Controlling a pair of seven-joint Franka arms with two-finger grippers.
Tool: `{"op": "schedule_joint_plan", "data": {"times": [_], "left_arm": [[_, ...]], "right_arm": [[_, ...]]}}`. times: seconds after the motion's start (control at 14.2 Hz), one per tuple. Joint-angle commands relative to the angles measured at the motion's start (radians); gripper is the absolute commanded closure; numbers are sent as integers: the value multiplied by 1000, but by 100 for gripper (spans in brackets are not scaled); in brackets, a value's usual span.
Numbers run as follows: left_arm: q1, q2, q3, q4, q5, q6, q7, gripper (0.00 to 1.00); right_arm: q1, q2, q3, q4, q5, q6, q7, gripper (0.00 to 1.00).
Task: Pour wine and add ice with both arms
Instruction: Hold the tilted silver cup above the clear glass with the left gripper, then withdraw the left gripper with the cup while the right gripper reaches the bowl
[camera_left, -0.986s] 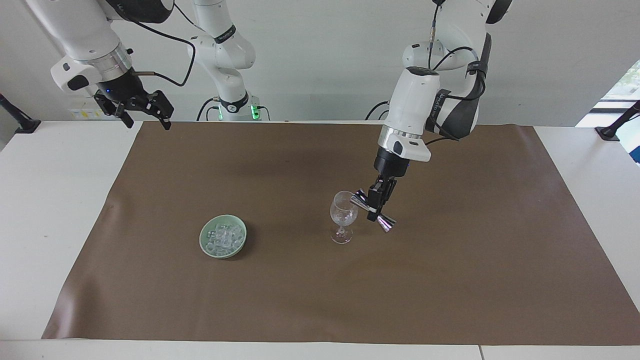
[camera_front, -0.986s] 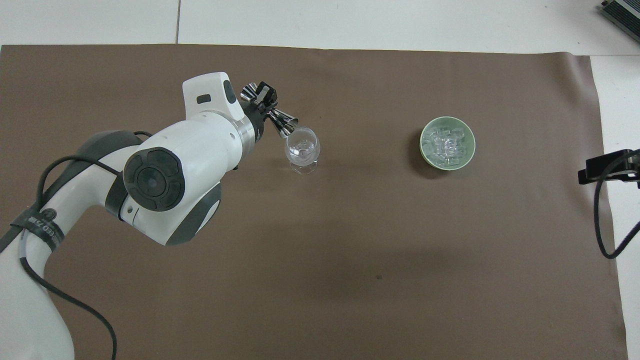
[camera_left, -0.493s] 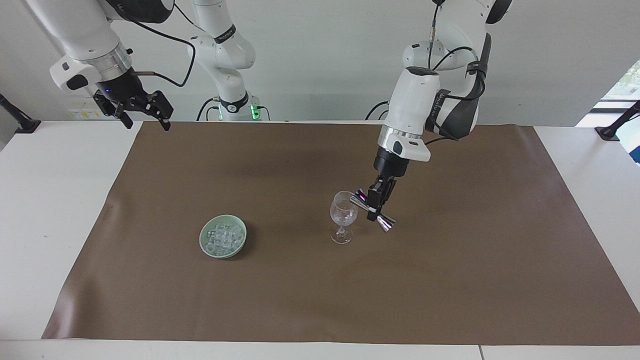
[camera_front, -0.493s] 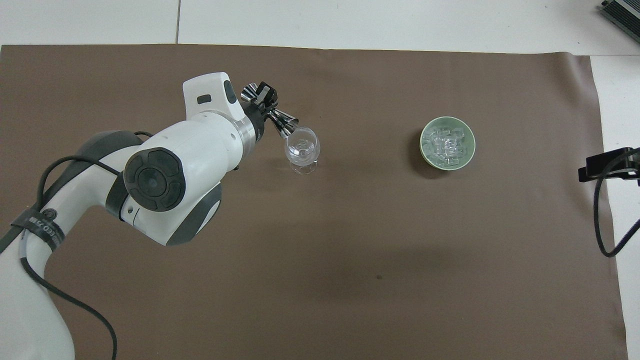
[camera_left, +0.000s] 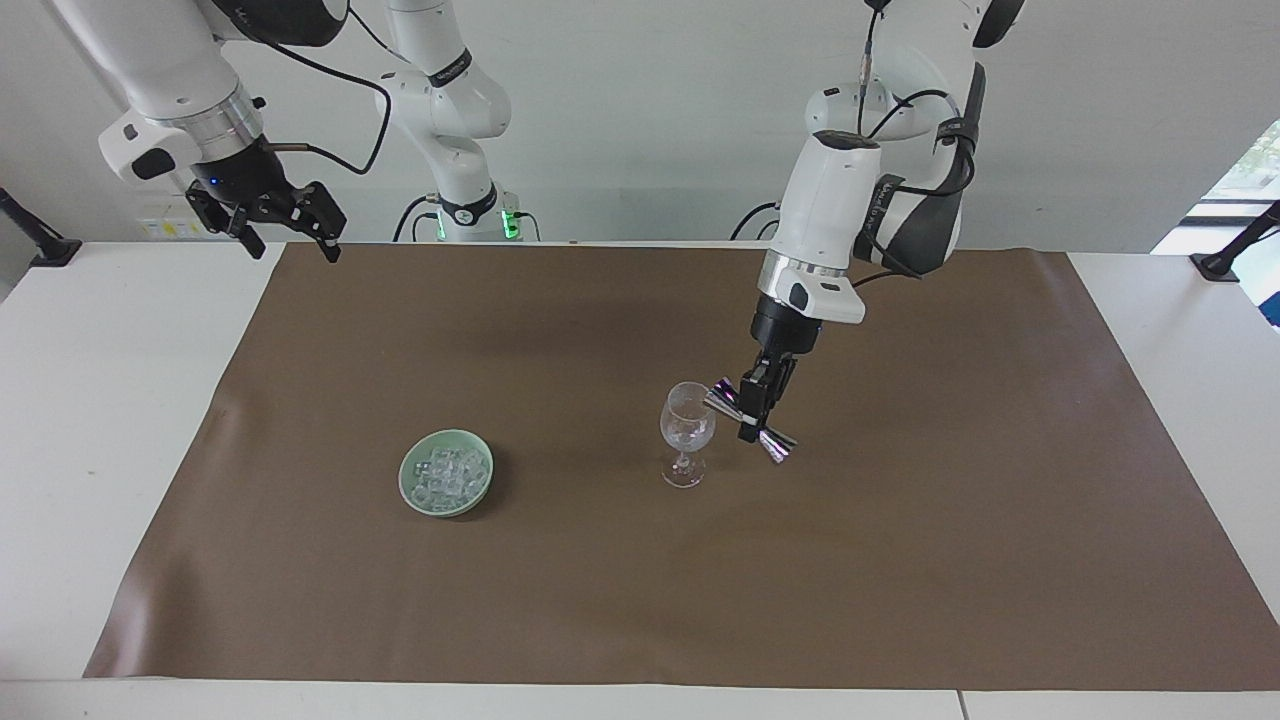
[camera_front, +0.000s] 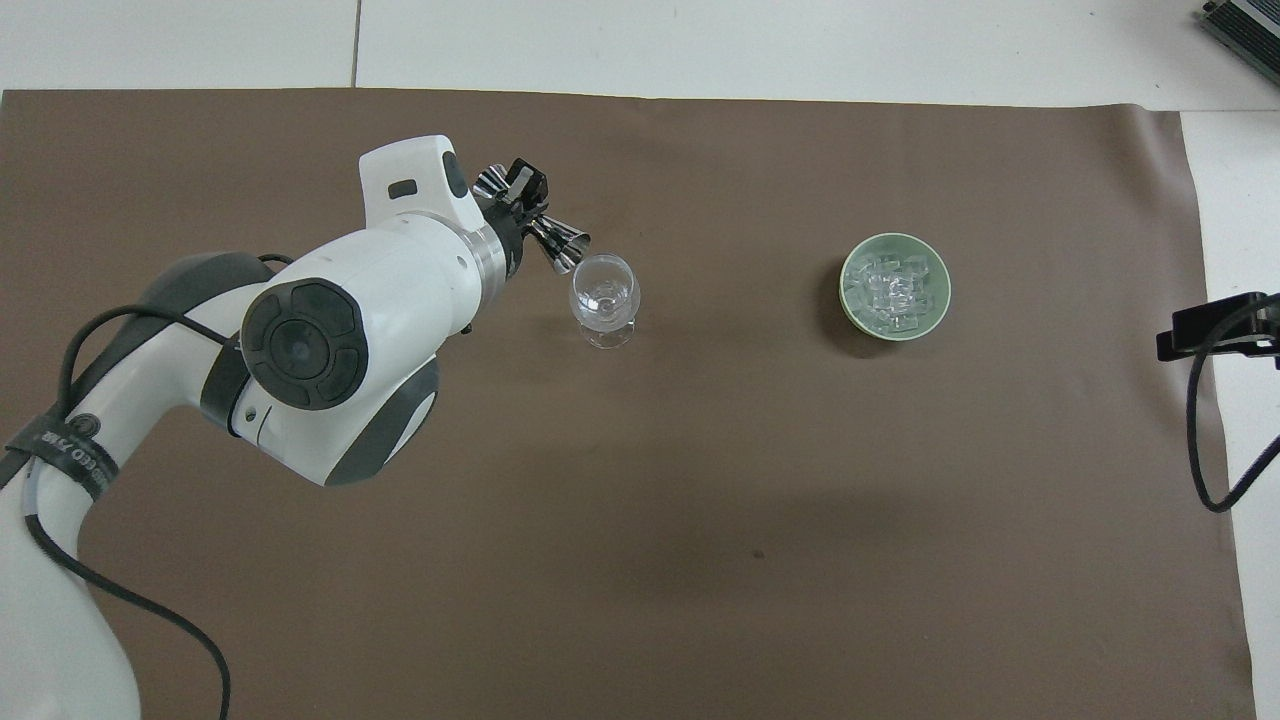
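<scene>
The right gripper (camera_left: 290, 222) waits in the air over the mat's (camera_left: 900, 560) edge at the right arm's end of the bench (camera_left: 110, 400). Its fingers are spread and nothing is in them. Its place is the same as a second ago.

The left gripper (camera_left: 757, 410) is up beside the glass (camera_left: 687, 432), which stands near the middle of the mat. Its fingers are pressed together on the waist of the jigger (camera_left: 748, 418), a double-ended steel measure. The jigger lies tilted, with one cup toward the glass's rim and the other cup lower, toward the left arm's end.

Over the last second the left gripper has drawn slightly away from the glass. In the overhead view the jigger's near cup sat at the rim then; now a thin gap shows between them. The tilt looks about the same. This suggests the pour is finishing or done, and the arm is starting to carry the jigger off. Whether any liquid is in the glass cannot be told.

The ice (camera_left: 447, 476) lies heaped in the dish (camera_left: 408, 488), beside the glass toward the right arm's end and a little farther from the robots. It looks untouched. Adding it is not yet begun, and the free right gripper seems the likely one for that.
</scene>
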Motion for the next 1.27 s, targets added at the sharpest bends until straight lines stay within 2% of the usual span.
{"op": "schedule_joint_plan", "data": {"times": [0.0,0.28,0.63,0.85,0.99,1.2], "left_arm": [[-1,20,-3,39,0,-53,-12,100],[1,16,-3,37,-223,-56,-9,100],[19,16,-2,40,-380,-66,-2,100],[22,35,9,114,-474,-174,45,100],[35,36,26,131,-559,-227,102,100],[39,34,72,143,-691,-280,157,100]], "right_arm": [[-6,-5,2,-11,7,16,-21,0],[-2,-15,4,-40,8,66,21,0],[98,7,4,-133,8,233,132,0],[104,27,4,-239,7,394,123,0],[104,65,4,-270,7,441,129,0],[124,123,4,-302,7,572,140,0]]}}
